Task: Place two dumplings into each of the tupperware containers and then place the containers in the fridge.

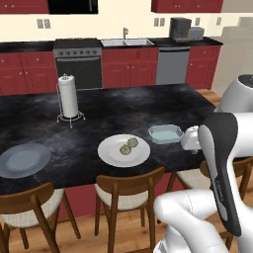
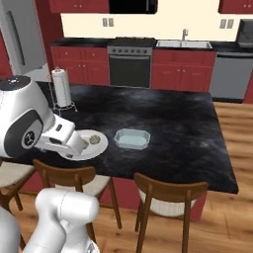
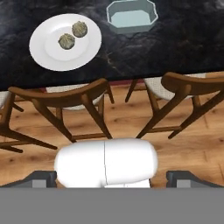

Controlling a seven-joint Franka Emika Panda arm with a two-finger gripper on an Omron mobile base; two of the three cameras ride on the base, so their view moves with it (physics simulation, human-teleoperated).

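Kitchen island, black marbled counter | left base view: two lumpy tan dumplings touching on round white plate; pale blue-green tub just beside, shallow, flared rim | right base view: tub empty | hand view: fingers released wide, holding nothing, above chairs | judgement: descend upright, pinch one dumpling's sides.

Glossy black marbled counter, smooth white plate, translucent blue-green plastic tub, brown wooden chairs
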